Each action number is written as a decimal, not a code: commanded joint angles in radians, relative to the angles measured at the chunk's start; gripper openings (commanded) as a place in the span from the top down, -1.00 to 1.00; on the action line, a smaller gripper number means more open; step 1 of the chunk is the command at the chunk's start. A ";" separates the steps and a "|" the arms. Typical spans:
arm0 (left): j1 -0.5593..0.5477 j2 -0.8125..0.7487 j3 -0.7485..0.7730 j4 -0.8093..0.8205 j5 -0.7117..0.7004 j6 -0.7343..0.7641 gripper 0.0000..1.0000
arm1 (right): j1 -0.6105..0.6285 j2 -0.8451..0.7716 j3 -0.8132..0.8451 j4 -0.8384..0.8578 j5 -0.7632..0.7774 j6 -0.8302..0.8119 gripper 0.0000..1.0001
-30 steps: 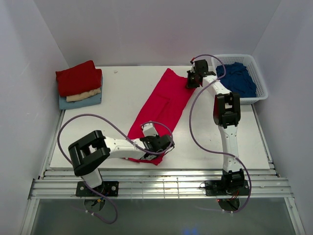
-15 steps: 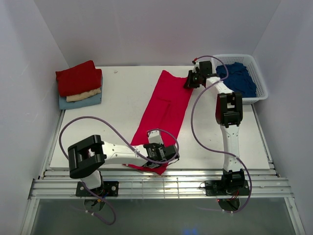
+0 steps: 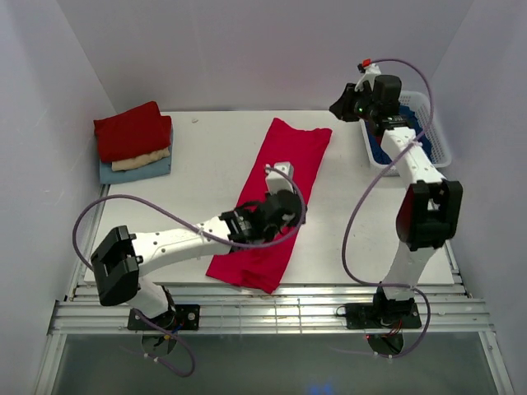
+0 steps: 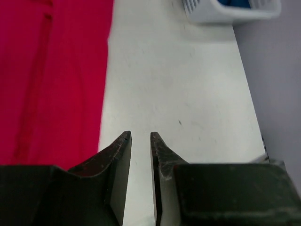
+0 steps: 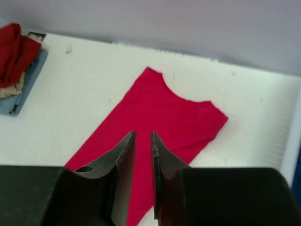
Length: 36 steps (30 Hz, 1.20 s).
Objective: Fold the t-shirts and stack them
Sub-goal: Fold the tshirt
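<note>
Fingers [image 4: 120,160] on the left gripper [image 4: 140,134] were drawn almost together, with only a thin slit between them and nothing in it. From its wrist camera I could see it hanging in the air over the right edge of the crimson t-shirt [image 3: 292,148], with red cloth to the left of the tips and bare table [image 3: 206,164] to the right. The right gripper [image 5: 141,133] looked the same, its jaws nearly closed and empty. It was held high near the white basket [image 3: 436,132] at the far right corner, pointing back down toward the shirt.

The crimson t-shirt lay flat on the table as a long narrow strip. It ran diagonally from the far middle, where I could make out the neckline, down to the near edge. Neither gripper was touching it.

At the far left corner I saw a stack with a darker red shirt [image 3: 132,132] on top, a cream one [image 3: 142,160] under it and a pale blue one [image 3: 136,171] at the bottom. Navy cloth [image 3: 380,153] sat in the basket, mostly hidden behind the right arm.
</note>
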 commanded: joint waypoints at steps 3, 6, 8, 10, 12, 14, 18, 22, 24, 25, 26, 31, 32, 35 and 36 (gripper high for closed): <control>0.383 0.189 0.118 0.167 0.490 0.370 0.42 | 0.010 -0.277 -0.221 0.028 0.123 0.007 0.50; 0.452 0.407 0.287 0.158 0.568 0.530 0.55 | 0.030 -0.415 -0.377 -0.001 0.192 0.007 0.51; 0.489 0.517 0.390 0.130 0.613 0.570 0.59 | 0.056 -0.481 -0.487 -0.013 0.248 0.005 0.52; 0.512 0.654 0.524 0.121 0.667 0.592 0.59 | 0.071 -0.571 -0.554 -0.026 0.285 0.003 0.52; 0.541 0.757 0.614 0.127 0.722 0.596 0.59 | 0.088 -0.650 -0.634 -0.050 0.316 -0.001 0.53; 0.558 0.804 0.659 0.130 0.737 0.595 0.60 | 0.094 -0.719 -0.680 -0.061 0.331 -0.003 0.53; 0.574 0.852 0.673 0.193 0.745 0.590 0.60 | 0.100 -0.799 -0.761 -0.107 0.348 -0.018 0.53; 0.591 0.901 0.721 0.159 0.725 0.564 0.62 | 0.107 -0.836 -0.777 -0.136 0.359 -0.024 0.54; 0.592 0.932 0.751 0.119 0.701 0.553 0.65 | 0.111 -0.845 -0.778 -0.136 0.359 -0.021 0.54; 0.595 0.938 0.751 0.115 0.690 0.549 0.65 | 0.111 -0.842 -0.775 -0.141 0.359 -0.023 0.54; 0.600 0.946 0.748 0.110 0.676 0.543 0.66 | 0.113 -0.840 -0.774 -0.142 0.361 -0.021 0.55; 0.633 0.967 0.744 0.084 0.632 0.520 0.68 | 0.117 -0.840 -0.770 -0.150 0.361 -0.020 0.55; 0.640 0.972 0.741 0.073 0.616 0.512 0.68 | 0.119 -0.845 -0.772 -0.151 0.361 -0.017 0.55; 0.672 0.973 0.721 0.070 0.596 0.477 0.69 | 0.119 -0.848 -0.775 -0.153 0.361 -0.015 0.55; 0.678 0.970 0.698 0.075 0.595 0.463 0.69 | 0.119 -0.848 -0.775 -0.154 0.361 -0.013 0.55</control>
